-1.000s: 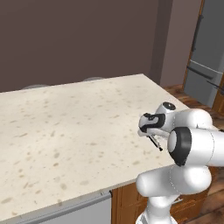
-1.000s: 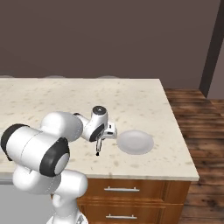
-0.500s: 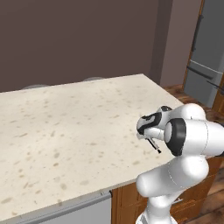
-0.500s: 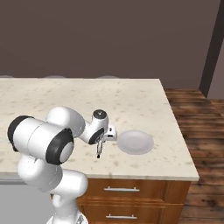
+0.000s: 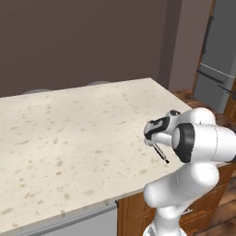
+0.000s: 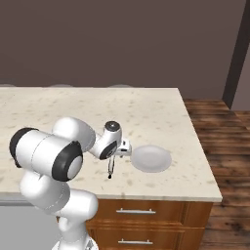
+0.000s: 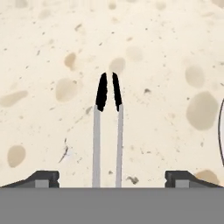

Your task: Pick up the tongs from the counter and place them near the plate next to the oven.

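The tongs (image 7: 107, 131), with pale silvery arms and dark ends, run straight up the middle of the hand view over the beige speckled counter (image 7: 166, 57). My gripper (image 7: 112, 177) is open: its fingertips (image 7: 43, 177) stand wide apart on either side of the tongs, touching neither arm. From the right base, the tongs (image 6: 111, 167) slant down from the gripper (image 6: 116, 152), just left of the pale round plate (image 6: 152, 158). From the left base, the tongs (image 5: 159, 153) stick out below the gripper (image 5: 154, 140) near the counter's right end. I cannot tell whether they rest on the stone. The oven is out of view.
The counter's front edge (image 6: 146, 197) lies close below the tongs, with wooden drawers (image 6: 146, 215) under it. A grey fridge (image 5: 216, 60) stands at the far right beyond the wooden floor (image 6: 219, 146). My arm's big elbow (image 6: 46, 157) bulks to the left of the hand.
The arm's elbow and upper links have swung and risen. The gripper, tongs and plate stay almost where they were.
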You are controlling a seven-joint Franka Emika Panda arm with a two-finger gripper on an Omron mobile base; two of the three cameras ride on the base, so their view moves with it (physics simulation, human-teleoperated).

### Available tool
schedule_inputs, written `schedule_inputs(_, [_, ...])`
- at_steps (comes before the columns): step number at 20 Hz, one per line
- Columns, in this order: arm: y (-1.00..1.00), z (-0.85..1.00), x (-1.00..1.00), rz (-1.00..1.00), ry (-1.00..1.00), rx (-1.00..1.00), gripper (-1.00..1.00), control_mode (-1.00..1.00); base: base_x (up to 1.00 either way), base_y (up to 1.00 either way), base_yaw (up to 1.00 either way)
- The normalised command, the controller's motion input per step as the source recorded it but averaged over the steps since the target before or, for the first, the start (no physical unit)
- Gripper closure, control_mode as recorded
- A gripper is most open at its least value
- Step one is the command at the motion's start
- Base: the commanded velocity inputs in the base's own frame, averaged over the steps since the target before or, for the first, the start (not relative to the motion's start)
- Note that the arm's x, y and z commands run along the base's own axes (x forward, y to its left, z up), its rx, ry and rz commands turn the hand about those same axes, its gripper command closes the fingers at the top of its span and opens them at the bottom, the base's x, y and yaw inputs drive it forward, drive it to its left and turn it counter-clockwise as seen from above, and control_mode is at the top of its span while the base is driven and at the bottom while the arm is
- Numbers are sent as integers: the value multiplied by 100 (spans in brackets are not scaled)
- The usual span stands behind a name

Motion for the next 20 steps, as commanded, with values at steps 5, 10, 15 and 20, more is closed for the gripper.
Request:
schedule_inputs(5, [1, 71, -43, 0, -1, 0, -100, -100, 0, 0, 0])
schedule_inputs(10, [60, 55, -62, -6, -13, -6, -100, -100, 0, 0, 0])
schedule_inputs(15, [72, 79, -45, -3, -3, -1, -100, -100, 0, 0, 0])
schedule_inputs(20, [52, 100, -41, -1, -3, 0, -100, -100, 0, 0, 0])
